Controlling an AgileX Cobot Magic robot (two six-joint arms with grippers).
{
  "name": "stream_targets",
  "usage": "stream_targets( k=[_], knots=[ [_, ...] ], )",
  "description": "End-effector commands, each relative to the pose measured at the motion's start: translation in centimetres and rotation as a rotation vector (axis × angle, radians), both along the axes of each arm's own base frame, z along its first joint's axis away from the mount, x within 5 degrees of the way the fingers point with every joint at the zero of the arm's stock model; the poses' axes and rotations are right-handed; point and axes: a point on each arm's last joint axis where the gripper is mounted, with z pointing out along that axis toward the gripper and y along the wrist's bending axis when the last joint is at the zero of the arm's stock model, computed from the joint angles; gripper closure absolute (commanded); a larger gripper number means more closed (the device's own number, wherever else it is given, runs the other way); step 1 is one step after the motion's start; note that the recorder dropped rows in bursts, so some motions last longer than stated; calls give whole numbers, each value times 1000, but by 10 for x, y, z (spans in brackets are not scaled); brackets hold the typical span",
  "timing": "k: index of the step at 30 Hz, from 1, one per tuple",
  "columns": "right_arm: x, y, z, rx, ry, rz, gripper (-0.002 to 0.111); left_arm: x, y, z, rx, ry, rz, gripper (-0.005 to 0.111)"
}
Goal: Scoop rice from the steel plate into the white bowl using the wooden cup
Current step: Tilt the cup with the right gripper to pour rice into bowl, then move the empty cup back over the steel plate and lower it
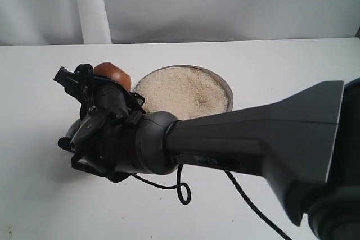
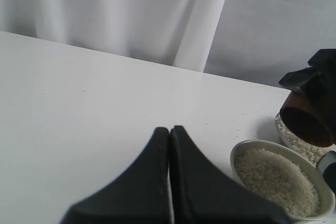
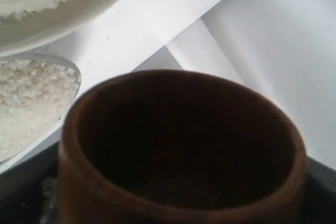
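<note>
The steel plate sits mid-table, heaped with rice. My right gripper reaches across to the plate's left and is shut on the wooden cup. The cup shows a dark inside with no grains visible. In the left wrist view the cup hangs tilted above the white bowl, which holds rice. The plate's rim lies just behind. In the exterior view the right wrist hides most of the bowl. My left gripper is shut and empty, apart from the bowl, above bare table.
A black cable hangs in a loop under the right arm. A white curtain hangs behind the far table edge. A few loose grains lie on the table near the bowl.
</note>
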Motion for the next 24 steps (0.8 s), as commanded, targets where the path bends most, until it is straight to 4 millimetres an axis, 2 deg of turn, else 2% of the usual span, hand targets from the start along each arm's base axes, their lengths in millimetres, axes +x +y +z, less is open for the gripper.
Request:
stream_targets(
  k=[1, 5, 7, 10, 12, 15, 17, 20, 24],
  knots=[
    [-1, 1, 3, 86, 22, -38, 108, 0, 0, 0, -4, -1, -4, 107],
    [-5, 2, 10, 317, 167, -107, 108, 0, 0, 0, -4, -1, -4, 107],
    [-8, 3, 20, 468, 306, -117, 108, 0, 0, 0, -4, -1, -4, 107],
    [-1, -6, 38, 616, 377, -162, 108, 0, 0, 0, -4, -1, -4, 107],
    [10, -19, 53, 701, 409, -219, 108, 0, 0, 0, -4, -1, -4, 107],
    [31, -49, 83, 866, 463, -324, 108, 0, 0, 0, -4, -1, -4, 107],
    [38, -62, 94, 903, 468, -353, 108, 0, 0, 0, -4, -1, -4, 107],
    [49, -82, 105, 938, 471, -407, 108, 0, 0, 0, -4, -1, -4, 107],
    [64, -106, 110, 923, 451, -486, 108, 0, 0, 0, -4, -1, -4, 107]
  ],
)
